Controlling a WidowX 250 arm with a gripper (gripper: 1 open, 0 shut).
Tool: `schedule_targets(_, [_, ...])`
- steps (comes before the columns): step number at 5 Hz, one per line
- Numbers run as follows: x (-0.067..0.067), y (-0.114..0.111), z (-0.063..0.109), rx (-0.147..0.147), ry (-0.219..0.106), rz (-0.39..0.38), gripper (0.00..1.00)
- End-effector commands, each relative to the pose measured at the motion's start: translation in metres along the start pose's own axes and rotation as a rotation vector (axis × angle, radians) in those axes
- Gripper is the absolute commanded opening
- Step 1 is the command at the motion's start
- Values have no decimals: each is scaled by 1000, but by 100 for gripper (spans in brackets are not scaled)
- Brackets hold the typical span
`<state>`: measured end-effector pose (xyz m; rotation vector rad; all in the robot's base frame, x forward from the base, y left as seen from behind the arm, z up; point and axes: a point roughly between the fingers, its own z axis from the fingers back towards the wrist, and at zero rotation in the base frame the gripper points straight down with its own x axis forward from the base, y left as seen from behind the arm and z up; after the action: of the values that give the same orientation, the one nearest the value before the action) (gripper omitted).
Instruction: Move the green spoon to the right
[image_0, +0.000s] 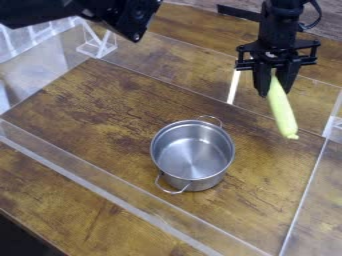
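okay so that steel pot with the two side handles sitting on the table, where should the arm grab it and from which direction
Grip the steel pot by its rim, from straight above, one pincer finger inside the wall and one outside. It stands upright with its mouth open and nothing seen inside, so the thin rim is exposed all round. The small front handle looks harder to pinch.

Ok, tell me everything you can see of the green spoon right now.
The green spoon shows as a thick yellow-green handle that looks plastic, slanting down and to the right. Its upper end sits between the shut fingers of the gripper, which points down at it. Its bowl is hidden; I cannot make it out. The lower end reaches toward the wooden table near the right clear wall; whether it touches the wood is unclear. It lies up and right of the steel pot, apart from it.
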<state>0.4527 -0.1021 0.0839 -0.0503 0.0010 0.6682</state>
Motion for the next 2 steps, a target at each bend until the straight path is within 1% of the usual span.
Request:
schedule_targets(1, [-6, -4, 26, -47, -42, -44, 0])
schedule_targets(2, [-12, -6, 21, -50, -28, -83, 0])
